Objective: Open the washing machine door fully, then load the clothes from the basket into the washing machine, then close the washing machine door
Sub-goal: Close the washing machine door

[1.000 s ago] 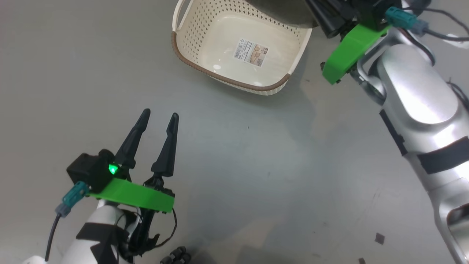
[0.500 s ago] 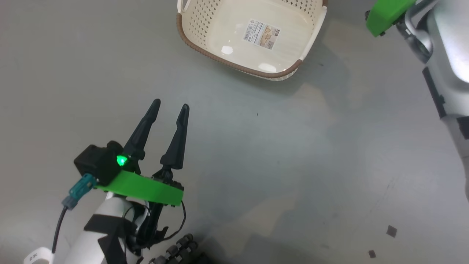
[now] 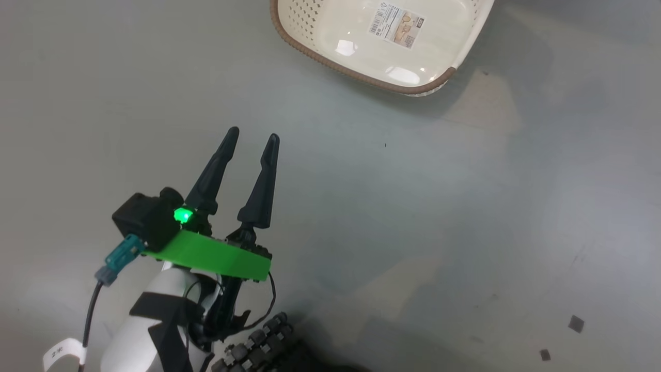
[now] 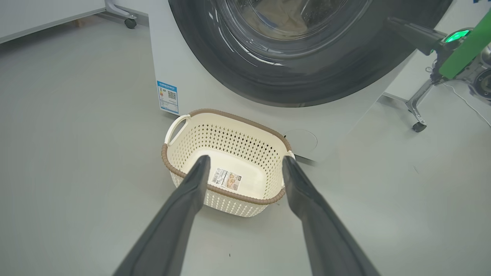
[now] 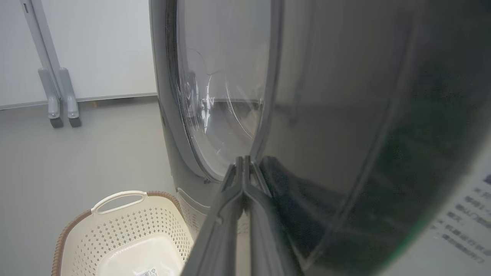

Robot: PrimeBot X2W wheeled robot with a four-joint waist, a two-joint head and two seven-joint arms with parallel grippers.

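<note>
Broadly, the washing machine point(image 4: 168, 57) is seen standing on the floor point(image 3: 413, 206) with its door point(image 4: 307, 82) lying across the opening; whether it is latched flush cannot be told. The basket point(image 4: 230, 142) is set on the floor just in front of the machine, below the door, and nothing but a label is seen in it. The clothes point(image 4: 280, 15) are glimpsed through the door glass, inside the drum, so loading is judged done and closing is taken as the step in hand.

The right claw point(image 5: 242, 165) is pressed together with nothing held, and its tips appear laid against the glossy black rim of the door. The door lies straight ahead of it, with the door's face running nearly edge-on along the fingers. The left claw point(image 3: 253, 135) is held apart and empty, high over bare floor, pointed toward the basket and well apart from the door. The right arm is therefore much the nearer, and any final push on the rim, toward the machine, is judged best left to it.
</note>
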